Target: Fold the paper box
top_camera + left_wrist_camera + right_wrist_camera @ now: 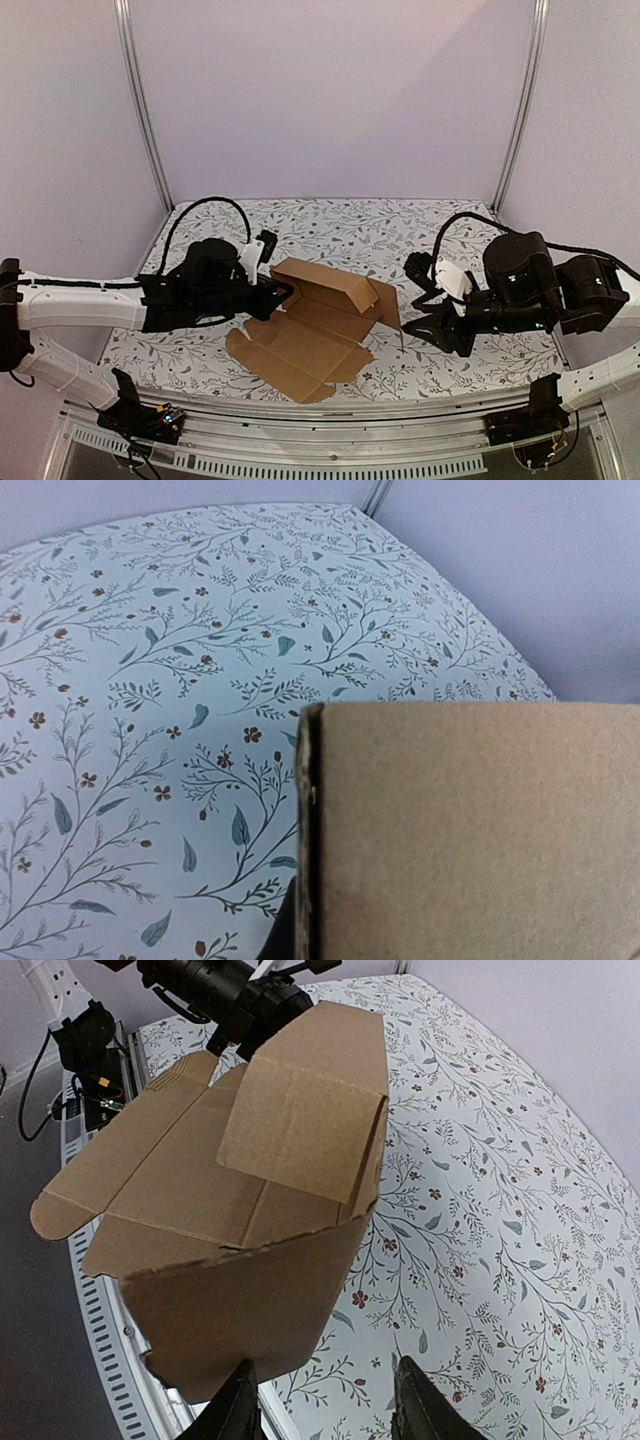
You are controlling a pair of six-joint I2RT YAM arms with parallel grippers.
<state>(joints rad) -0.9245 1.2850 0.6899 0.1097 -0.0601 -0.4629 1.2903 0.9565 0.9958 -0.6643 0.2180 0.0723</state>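
Observation:
The paper box (pixel 320 322) is a brown cardboard piece, partly folded, held up above the table with its back and right walls raised and its front flaps flat. My left gripper (pixel 281 293) is shut on the box's left rear wall. In the left wrist view the cardboard (pixel 480 840) fills the lower right, its edge running up the middle, and the fingers are hidden. My right gripper (pixel 330 1410) stands open just right of the box (pixel 250 1180), its left fingertip (pixel 240 1405) under the raised right flap, with only tablecloth between the fingers. From above, the right gripper (pixel 412 327) is close to that flap.
A floral tablecloth (pixel 450 230) covers the table. A metal rail (pixel 330 415) runs along the near edge, with cables and a bracket (pixel 95 1090) at the left arm's base. Lilac walls and two upright posts (pixel 145 110) close in the back.

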